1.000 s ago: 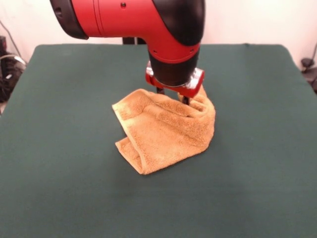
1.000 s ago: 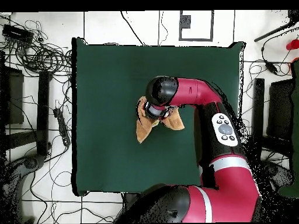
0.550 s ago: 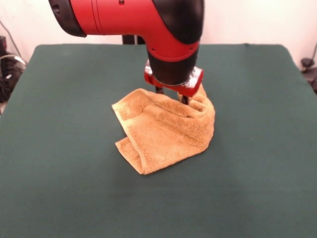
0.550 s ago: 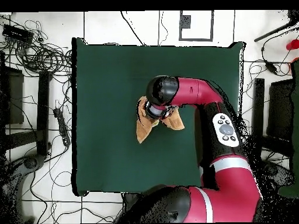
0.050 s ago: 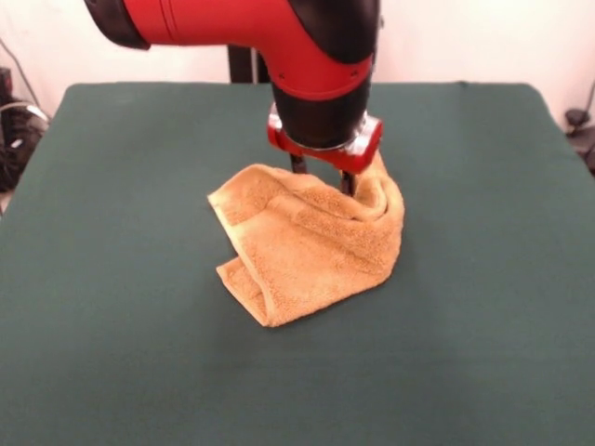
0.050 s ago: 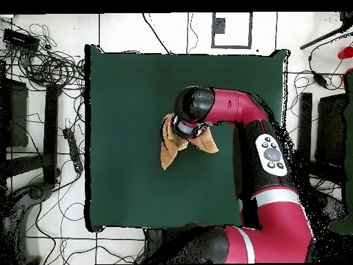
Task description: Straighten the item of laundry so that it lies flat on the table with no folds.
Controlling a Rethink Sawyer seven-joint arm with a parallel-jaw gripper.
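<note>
No writing, label, brand mark or number can be read anywhere in either view, not on arm, towel or surface.

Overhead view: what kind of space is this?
Likely a robotics lab: the arm works a towel on a green-clothed table, with loose cables on the tiled floor.

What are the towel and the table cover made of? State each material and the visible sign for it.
The towel: looks like terry cloth, probably cotton; its orange-tan surface is nubby and looped, matte, and it bunches in soft thick folds. The table cover: seems a plain dark green fabric, matte and smooth, with no sheen or visible pile; the exact fibre cannot be told.
</note>
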